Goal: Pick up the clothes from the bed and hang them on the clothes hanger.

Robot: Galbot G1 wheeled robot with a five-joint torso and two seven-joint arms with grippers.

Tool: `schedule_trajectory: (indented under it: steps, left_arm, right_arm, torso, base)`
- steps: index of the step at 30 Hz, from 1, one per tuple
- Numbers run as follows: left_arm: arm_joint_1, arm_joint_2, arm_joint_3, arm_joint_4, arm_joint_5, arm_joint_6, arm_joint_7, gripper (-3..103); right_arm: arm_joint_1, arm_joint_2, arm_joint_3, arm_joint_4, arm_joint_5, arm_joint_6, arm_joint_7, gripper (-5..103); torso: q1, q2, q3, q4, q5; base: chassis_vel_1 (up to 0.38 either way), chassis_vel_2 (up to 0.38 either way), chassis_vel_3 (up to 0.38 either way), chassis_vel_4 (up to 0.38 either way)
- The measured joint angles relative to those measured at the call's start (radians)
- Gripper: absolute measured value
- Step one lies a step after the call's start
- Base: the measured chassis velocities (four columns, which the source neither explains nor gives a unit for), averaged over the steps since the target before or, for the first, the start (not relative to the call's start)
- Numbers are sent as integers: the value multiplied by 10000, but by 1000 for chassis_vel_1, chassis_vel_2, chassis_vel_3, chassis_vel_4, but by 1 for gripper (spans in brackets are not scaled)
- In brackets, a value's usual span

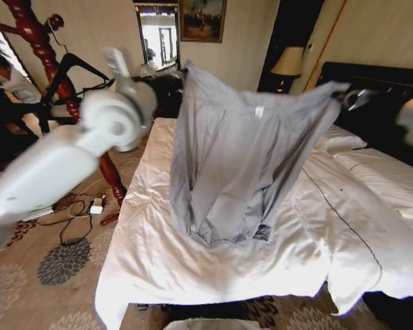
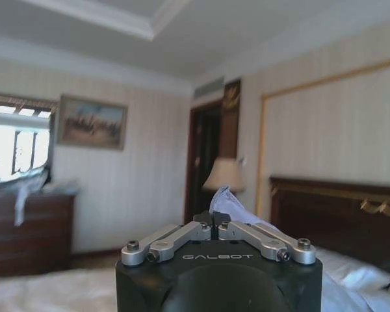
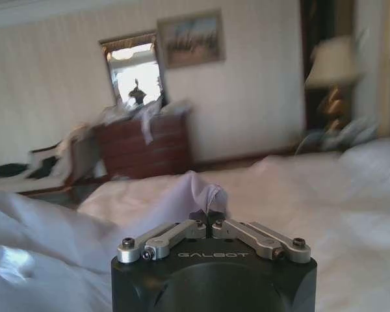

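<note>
The jacket (image 1: 241, 165) is held spread above the bed (image 1: 213, 268), its hem just brushing the duvet. Thin, limp fabric is judged light and slippery, best gripped at the shoulders. The left gripper (image 2: 216, 224) is clamped on one shoulder fold, the right gripper (image 3: 211, 221) likewise on the other. The hanger (image 1: 76, 72) is seen far left, by the wooden stand (image 1: 41, 41).
</note>
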Motion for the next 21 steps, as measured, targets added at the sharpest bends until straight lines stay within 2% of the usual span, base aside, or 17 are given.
schedule_trajectory:
  steps: [1, 2, 3, 5, 6, 7, 8, 9, 10, 11, 13, 15, 18, 19, 21]
  left_arm:
    - [255, -81, 38, 229, 205, 6, 47, 0]
    - [255, -81, 38, 229, 205, 6, 47, 0]
    - [473, -149, 40, 444, 389, 4, 104, 0]
    - [965, -297, 2, 946, 778, -40, 234, 0]
    - [1188, -398, -28, 1229, 966, -65, 315, 0]
    - [1188, -398, -28, 1229, 966, -65, 315, 0]
    - [1405, -568, -60, 1605, 1204, -114, 438, 0]
    - [1486, -678, -75, 1841, 1335, -147, 518, 0]
    - [1554, -859, -91, 2205, 1508, -194, 621, 0]
    - [1567, -1257, -114, 2918, 1826, -287, 819, 0]
    - [1512, -1458, -123, 3299, 1969, -325, 935, 0]
    - [1242, -1911, -155, 4330, 2338, -436, 1126, 0]
    - [358, -2519, -266, 6097, 2516, -467, 1500, 0]
    - [358, -2519, -266, 6097, 2516, -467, 1500, 0]
    - [-176, -2752, -339, 6760, 2615, -528, 1738, 0]
  right_arm:
    - [681, 670, -749, -293, -227, 11, 215, 0]
    - [681, 670, -749, -293, -227, 11, 215, 0]
    - [1112, 1158, -1272, -595, -526, 38, 267, 0]
    - [1592, 1940, -2054, -1324, -1165, 89, 241, 0]
    - [1768, 2315, -2394, -1741, -1472, 137, 188, 0]
    - [1768, 2315, -2394, -1741, -1472, 137, 188, 0]
    - [1995, 2752, -2774, -2260, -1790, 210, 121, 0]
    - [2127, 2995, -2960, -2531, -1935, 245, 99, 0]
    - [2327, 3348, -3230, -2922, -2102, 293, 77, 0]
    - [2824, 4061, -3776, -3805, -2439, 394, 9, 0]
    - [3053, 4325, -3978, -4155, -2569, 434, -18, 0]
    - [3886, 5085, -4554, -5068, -2901, 561, -160, 0]
    - [5745, 6238, -5348, -7162, -3344, 697, -636, 0]
    - [5745, 6238, -5348, -7162, -3344, 697, -636, 0]
    - [6877, 6914, -5667, -8368, -3579, 876, -987, 0]
  torso:
    - [5, 0, 1, 17, -11]
    - [5, 0, 1, 17, -11]
    - [6, 2, 0, 21, -40]
    - [7, 1, 1, 30, -50]
    - [5, 2, 1, 28, -42]
    - [5, 2, 1, 28, -42]
    - [-2, 3, -3, 23, -41]
    - [-5, 4, -6, 9, -40]
    - [-6, 4, -6, -1, -36]
    - [-1, 2, -2, -2, -26]
    - [1, 1, 0, 1, -27]
    - [10, 0, 2, 18, -35]
    - [3, 0, 1, 17, -33]
    - [3, 0, 1, 17, -33]
    - [0, 3, -6, 10, -47]
  base:
    - [0, 0, 0, 0]
    - [0, 0, 0, 0]
    - [0, 0, 0, 0]
    - [0, 0, 0, 0]
    - [0, 0, 0, 0]
    - [0, 0, 0, 0]
    - [0, 0, 0, 0]
    - [0, 0, 0, 0]
    - [0, 0, 0, 0]
    - [0, 0, 0, 0]
    - [0, 0, 0, 0]
    - [0, 0, 0, 0]
    - [0, 0, 0, 0]
    - [0, 0, 0, 0]
    - [0, 0, 0, 0]
